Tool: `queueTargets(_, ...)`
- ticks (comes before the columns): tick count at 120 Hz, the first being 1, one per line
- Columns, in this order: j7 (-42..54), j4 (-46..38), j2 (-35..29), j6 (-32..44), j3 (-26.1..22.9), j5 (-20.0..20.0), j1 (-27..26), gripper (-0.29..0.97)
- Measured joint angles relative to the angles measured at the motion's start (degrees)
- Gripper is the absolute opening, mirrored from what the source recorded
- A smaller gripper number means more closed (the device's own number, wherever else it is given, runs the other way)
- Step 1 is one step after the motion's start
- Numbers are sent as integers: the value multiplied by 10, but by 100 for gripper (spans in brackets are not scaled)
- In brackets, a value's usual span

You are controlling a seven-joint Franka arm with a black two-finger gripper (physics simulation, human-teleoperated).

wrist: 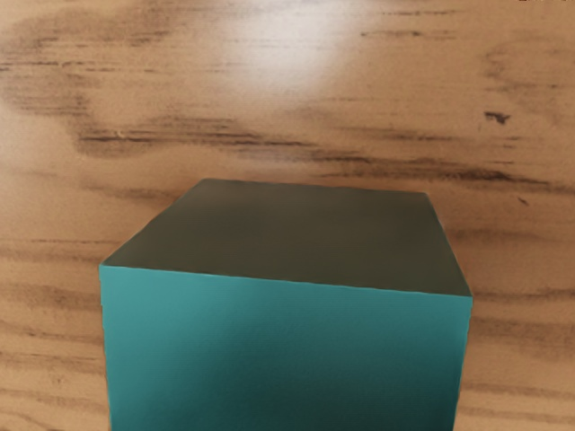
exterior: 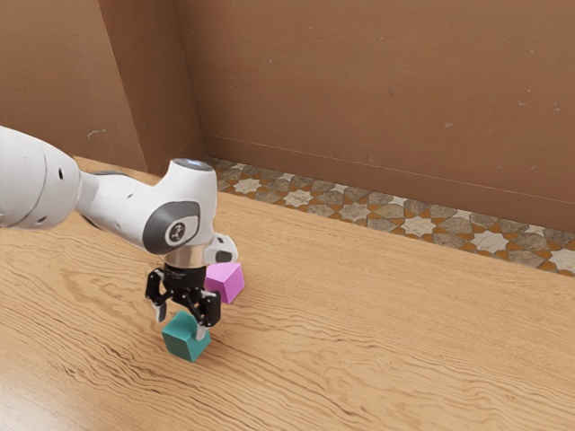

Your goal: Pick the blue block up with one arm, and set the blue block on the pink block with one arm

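Gripper (exterior: 181, 323), fingers spread wide, hangs just over the blue block (exterior: 183, 341).

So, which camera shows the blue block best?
The wrist view: the blue block shows its top and one side plainly. In the exterior view it is small, partly covered by the claw.

Side-on, wrist-close — shared (teal) block (exterior: 186, 337)

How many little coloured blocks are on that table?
2. The blue block sits on the wooden table, and the pink block sits just behind it, toward the wall. None seem hidden.
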Motion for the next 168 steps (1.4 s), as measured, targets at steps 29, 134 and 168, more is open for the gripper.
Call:
queueTargets(29, -2, 0, 38, 23, 1, -31, 2, 68)
queueTargets(134, 9, 70, 55, 29, 15, -37, -3, 34)
queueTargets(168, 42, 158, 56, -10, 68, -38, -16, 37)
